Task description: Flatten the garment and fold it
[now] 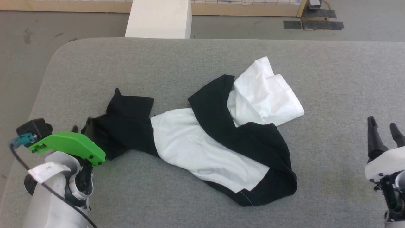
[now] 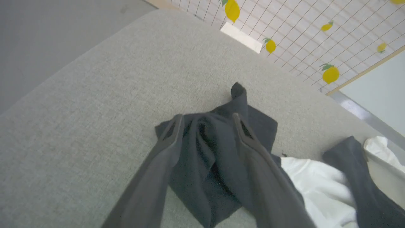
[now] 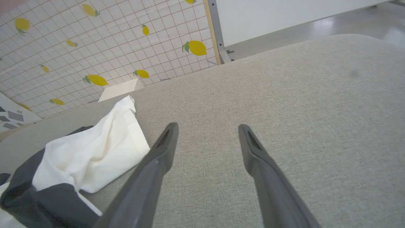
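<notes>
With the left gripper (image 2: 207,122) spread wide, straddling the bunched black sleeve end of the garment (image 1: 202,148), fabric lying between the fingers (image 2: 173,133), not pinched. Crumpled across the middle of the grey padded table (image 1: 332,79), white body and black sleeves twisted together. With the right gripper (image 3: 207,126) likewise spread, above bare table to the garment's right, holding nothing.

Left tool (image 2: 208,118), right tool (image 3: 207,126), fingers apart

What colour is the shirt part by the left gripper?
Black, on the garment; best in the head view.
</notes>
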